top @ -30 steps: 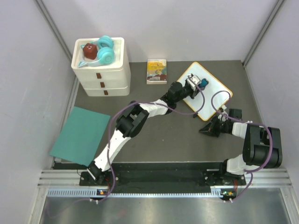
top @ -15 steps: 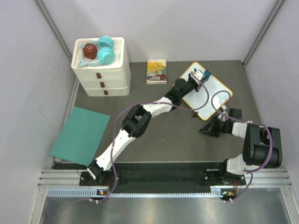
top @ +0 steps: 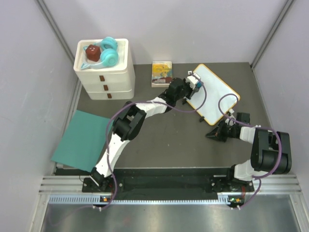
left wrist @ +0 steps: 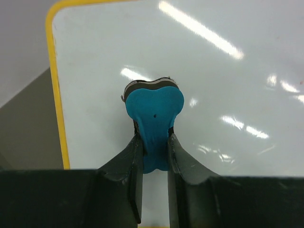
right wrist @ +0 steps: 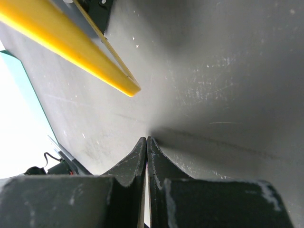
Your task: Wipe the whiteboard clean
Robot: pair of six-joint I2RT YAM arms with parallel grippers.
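Pinching a blue eraser (left wrist: 154, 107) in the left gripper (left wrist: 154, 142) over the left corner of the whiteboard (top: 219, 94), lying far right on the table (top: 169, 137) and looking nearly clean, with the right gripper (right wrist: 146, 140) sitting closed, empty.

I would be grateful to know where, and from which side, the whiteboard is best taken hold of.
Probably the yellow frame at the near corner of the whiteboard, coming in low from the robot's right. In the right wrist view that edge sits clear of the table, so one finger could slip beneath and one close above.
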